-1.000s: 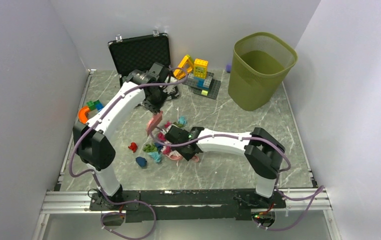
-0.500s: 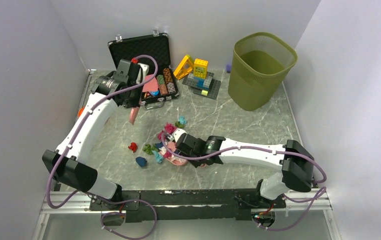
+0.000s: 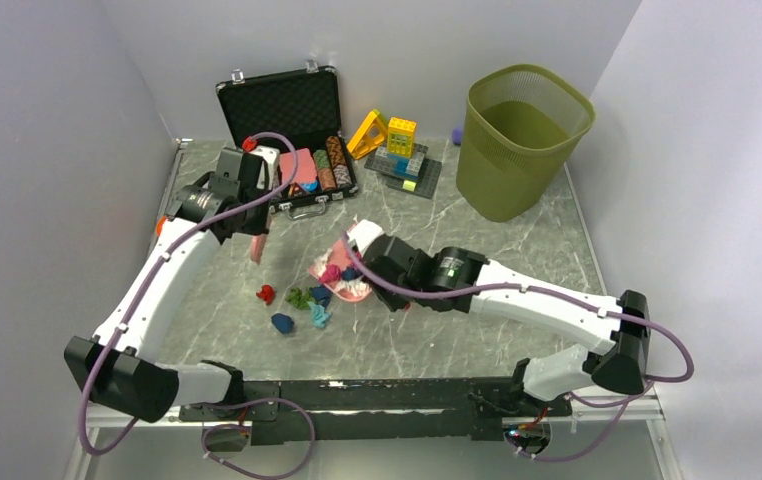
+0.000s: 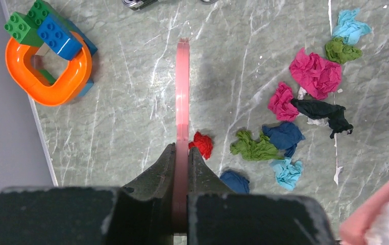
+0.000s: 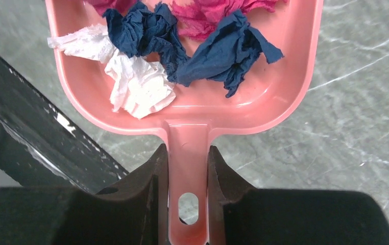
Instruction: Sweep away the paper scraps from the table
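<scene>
1. Paper scraps [image 4: 284, 137] lie loose on the table [image 4: 121, 117]: red, green, blue, teal, pink, black.
2. More, dark blue, white and pink, sit in the pink dustpan [image 5: 279, 97].
3. My left gripper [image 4: 182, 153] is clamped on a thin pink blade [image 4: 182, 87], the red scrap just beside it.
4. My right gripper [image 5: 188, 158] pinches the dustpan's handle.

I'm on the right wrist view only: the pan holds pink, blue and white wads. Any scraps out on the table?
Observer: Yes, the left wrist view shows loose paper scraps on the table: pink, black, green, teal, blue, one red.
Operator: What's the other side holding?
Observer: The left pincer is shut on a thin pink scraper; the red wad lies just right of it.
Operator: Where's the bin?
Observer: The green bin stands upright at the far right, beyond your dustpan.
</scene>
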Controlling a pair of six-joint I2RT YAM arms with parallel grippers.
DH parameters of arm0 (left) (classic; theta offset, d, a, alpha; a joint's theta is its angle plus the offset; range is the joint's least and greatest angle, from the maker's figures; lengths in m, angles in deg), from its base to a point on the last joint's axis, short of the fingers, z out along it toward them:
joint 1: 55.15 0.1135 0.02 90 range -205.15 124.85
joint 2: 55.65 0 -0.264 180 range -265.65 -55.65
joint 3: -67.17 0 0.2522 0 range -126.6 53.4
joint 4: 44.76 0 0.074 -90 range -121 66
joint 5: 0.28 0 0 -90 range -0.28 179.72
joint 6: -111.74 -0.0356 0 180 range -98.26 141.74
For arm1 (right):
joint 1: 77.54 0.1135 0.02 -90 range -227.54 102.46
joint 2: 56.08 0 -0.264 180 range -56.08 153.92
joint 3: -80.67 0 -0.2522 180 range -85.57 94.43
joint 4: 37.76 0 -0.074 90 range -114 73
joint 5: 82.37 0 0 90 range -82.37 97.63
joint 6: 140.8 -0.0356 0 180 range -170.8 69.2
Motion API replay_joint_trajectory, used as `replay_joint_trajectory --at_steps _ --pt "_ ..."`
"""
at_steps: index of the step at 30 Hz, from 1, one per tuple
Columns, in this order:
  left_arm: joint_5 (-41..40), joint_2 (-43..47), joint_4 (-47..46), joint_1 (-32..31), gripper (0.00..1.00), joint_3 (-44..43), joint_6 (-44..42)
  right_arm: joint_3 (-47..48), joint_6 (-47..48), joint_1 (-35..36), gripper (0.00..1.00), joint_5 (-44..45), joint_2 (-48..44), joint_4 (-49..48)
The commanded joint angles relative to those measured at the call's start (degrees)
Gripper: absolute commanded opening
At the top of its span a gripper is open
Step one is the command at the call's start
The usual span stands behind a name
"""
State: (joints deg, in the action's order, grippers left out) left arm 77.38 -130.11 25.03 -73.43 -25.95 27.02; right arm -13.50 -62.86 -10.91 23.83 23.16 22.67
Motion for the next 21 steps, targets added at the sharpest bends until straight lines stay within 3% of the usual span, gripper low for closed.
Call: replay_joint_trajectory --at_steps 1,14,21 --pt "0.69 3.6 -5.1 0.18 0.0 2.13 1.16 7.89 1.03 -4.9 0.0 0.47 -2.06 3.31" --pt "4.98 6.72 -9.1 0.18 0.0 9.66 0.19 41.34 -1.54 -31.86 0.0 -3.57 10.64 17.43" --pt "5.29 8.01 -10.15 0.22 0.0 11.66 0.2 55.02 -6.65 -49.29 0.0 -17.55 17.84 16.59"
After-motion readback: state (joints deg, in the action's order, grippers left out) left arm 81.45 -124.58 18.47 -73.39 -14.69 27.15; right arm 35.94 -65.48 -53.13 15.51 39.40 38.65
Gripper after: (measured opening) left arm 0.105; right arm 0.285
